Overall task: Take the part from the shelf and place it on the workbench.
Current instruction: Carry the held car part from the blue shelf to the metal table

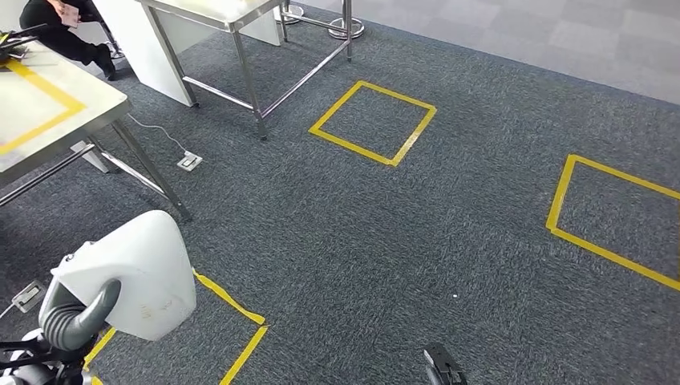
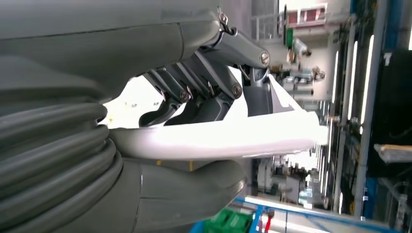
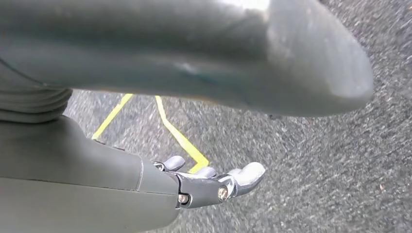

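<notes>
The part (image 1: 140, 273) is a white, curved moulded shell held low at the left of the head view. My left hand (image 1: 76, 317) grips it, the thick grey thumb lying across its near face. In the left wrist view the dark fingers (image 2: 194, 99) hook over the white shell's edge (image 2: 218, 138) from one side and the thumb presses from the other. My right hand (image 3: 214, 182) hangs over the carpet with its fingers apart and nothing in them. The workbench (image 1: 48, 108), a pale top marked with yellow tape, stands at the upper left.
A second metal-legged table (image 1: 232, 24) stands behind the workbench. A floor socket (image 1: 189, 161) with a cable lies between them. Yellow tape squares (image 1: 373, 122) mark the grey carpet ahead and to the right. A seated person (image 1: 60, 28) is at the far upper left.
</notes>
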You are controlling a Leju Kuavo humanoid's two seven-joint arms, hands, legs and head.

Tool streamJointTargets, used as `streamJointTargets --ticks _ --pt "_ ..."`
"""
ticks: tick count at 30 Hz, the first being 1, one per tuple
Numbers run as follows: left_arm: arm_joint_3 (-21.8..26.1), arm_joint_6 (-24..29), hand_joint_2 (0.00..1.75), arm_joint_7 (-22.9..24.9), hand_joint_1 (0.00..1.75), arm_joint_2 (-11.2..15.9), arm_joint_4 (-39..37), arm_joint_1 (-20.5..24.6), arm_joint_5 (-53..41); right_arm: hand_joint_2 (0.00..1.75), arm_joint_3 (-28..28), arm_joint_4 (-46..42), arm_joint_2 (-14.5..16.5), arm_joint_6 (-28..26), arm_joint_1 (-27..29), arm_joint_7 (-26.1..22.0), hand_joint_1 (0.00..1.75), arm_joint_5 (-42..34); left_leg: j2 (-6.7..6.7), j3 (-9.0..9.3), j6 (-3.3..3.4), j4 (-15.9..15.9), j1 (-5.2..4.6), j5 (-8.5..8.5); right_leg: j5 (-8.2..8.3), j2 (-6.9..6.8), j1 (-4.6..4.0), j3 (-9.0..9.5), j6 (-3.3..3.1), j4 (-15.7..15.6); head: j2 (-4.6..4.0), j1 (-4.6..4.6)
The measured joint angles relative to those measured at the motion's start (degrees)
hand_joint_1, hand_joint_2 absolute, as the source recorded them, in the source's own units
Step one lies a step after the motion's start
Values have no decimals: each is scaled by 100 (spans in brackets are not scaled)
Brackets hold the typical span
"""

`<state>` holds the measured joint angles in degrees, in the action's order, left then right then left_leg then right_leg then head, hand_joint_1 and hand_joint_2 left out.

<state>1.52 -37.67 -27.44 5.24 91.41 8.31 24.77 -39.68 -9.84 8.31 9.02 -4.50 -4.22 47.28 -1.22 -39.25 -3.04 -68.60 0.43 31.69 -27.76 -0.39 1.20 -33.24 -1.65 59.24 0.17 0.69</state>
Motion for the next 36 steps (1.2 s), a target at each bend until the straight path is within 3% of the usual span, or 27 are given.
streamJointTargets --ticks 2,3,5,6,8,9,11,13,15,17,18,19,20,22,24,26,28,30,32,33,34,35,36 --pt "16 125 175 -21 175 13 6 33 -67 0 -20 0 0 -20 14 0 0 -21 68 -278 -20 -582 9 202 -15 -169 -14 1 -15 2 0 -8" --pt "26 207 175 -39 175 19 21 39 -121 0 -28 0 1 -27 16 -2 0 -28 81 -272 -20 -586 11 143 -23 -248 -16 7 -17 2 0 -9" --pt "65 388 175 -101 175 34 98 58 -255 0 -46 0 5 -35 17 -6 0 -35 197 73 3 40 4 -210 -47 -394 -19 37 -1 3 0 -9" --pt "94 480 175 -139 175 41 159 77 -325 0 -53 0 8 -37 17 -8 0 -34 350 292 40 446 -15 -362 -64 -458 -33 58 19 6 0 -9" --pt "156 631 175 -201 175 51 295 123 -443 0 -62 0 12 -37 17 -7 0 -27 566 549 124 934 -52 -510 -92 -572 -60 93 76 9 0 0" --pt "190 680 175 -223 175 56 357 137 -482 0 -63 0 13 -37 15 -6 0 -24 579 547 164 974 -69 -505 -101 -632 -71 109 106 4 0 5" --pt "258 764 175 -262 175 66 482 126 -574 0 -66 -1 17 -38 9 -4 0 -23 423 543 227 1004 -56 -534 -129 -721 -63 149 175 -7 0 12" --pt "294 851 175 -332 175 68 587 115 -711 0 -70 -2 23 -49 8 -10 0 -27 275 583 298 1054 -14 -572 -289 -487 -39 87 242 204 0 29" --pt "298 939 175 -407 175 58 640 114 -846 0 -82 -1 27 -61 22 -12 0 -31 129 590 342 1070 9 -594 -619 -119 -22 -228 281 863 0 62" --pt "298 1034 175 -439 175 48 666 98 -960 0 -98 0 28 -66 47 -8 0 -33 -44 576 353 1056 7 -592 -824 4 -26 -594 291 1525 0 81" --pt "298 1094 175 -449 175 45 687 89 -1020 0 -105 0 28 -68 56 -7 0 -33 -139 573 351 1044 5 -589 -766 21 -28 -663 285 1595 0 83" --pt "299 1155 175 -458 175 45 712 84 -1080 0 -109 0 28 -69 59 -9 0 -34 -230 572 344 1028 7 -584 -599 42 -27 -620 275 1429 0 85" --pt "299 1230 175 -472 175 45 746 82 -1144 0 -113 -1 28 -69 59 -13 0 -34 -315 571 331 1009 10 -576 -369 94 -21 -480 261 1074 0 86" --pt "301 1386 175 -509 175 45 829 81 -1256 0 -120 -1 30 -69 56 -21 0 -34 -462 547 281 965 11 -554 -66 343 0 -174 236 344 0 86" --pt "303 1519 175 -541 175 47 922 77 -1333 0 -129 0 35 -69 56 -25 0 -33 -588 506 201 957 12 -555 -28 462 -6 -61 207 69 0 84" --pt "312 1589 175 -554 175 57 1002 64 -1371 0 -138 0 46 -70 50 -26 0 -32 -679 471 118 985 24 -579 -8 326 -15 -34 145 35 0 84" --pt "335 1745 175 -592 175 67 1078 50 -1462 0 -145 -1 59 -72 48 -26 0 -32 -443 381 62 830 12 -479 17 188 -4 14 54 -23 0 56" --pt "354 2013 175 -642 175 63 1148 30 -1609 0 -153 -1 63 -79 62 -25 0 -33 -68 96 25 228 2 -153 16 42 -14 35 -10 -50 0 16" --pt "355 2202 175 -657 175 52 1191 -18 -1718 0 -158 0 63 -87 80 -23 0 -33 54 -246 -5 -472 13 129 0 -115 -30 37 -35 -46 0 4" --pt "355 2244 175 -658 175 47 1206 -44 -1746 0 -159 0 64 -89 84 -23 0 -33 71 -309 -10 -607 16 133 -9 -195 -35 41 -37 -45 0 3" --pt "355 2267 175 -661 175 44 1223 -61 -1764 0 -159 0 67 -89 84 -23 0 -33 90 -247 -8 -498 15 24 -20 -274 -37 50 -34 -42 0 3" --pt "355 2300 175 -669 175 42 1244 -70 -1792 0 -159 0 71 -89 81 -24 0 -33 138 -74 4 -182 12 -158 -34 -351 -38 65 -24 -39 0 3" --pt "355 2359 175 -691 175 40 1270 -73 -1849 0 -159 0 75 -89 79 -25 0 -33 273 157 30 249 -2 -334 -52 -422 -43 86 -9 -35 0 2"
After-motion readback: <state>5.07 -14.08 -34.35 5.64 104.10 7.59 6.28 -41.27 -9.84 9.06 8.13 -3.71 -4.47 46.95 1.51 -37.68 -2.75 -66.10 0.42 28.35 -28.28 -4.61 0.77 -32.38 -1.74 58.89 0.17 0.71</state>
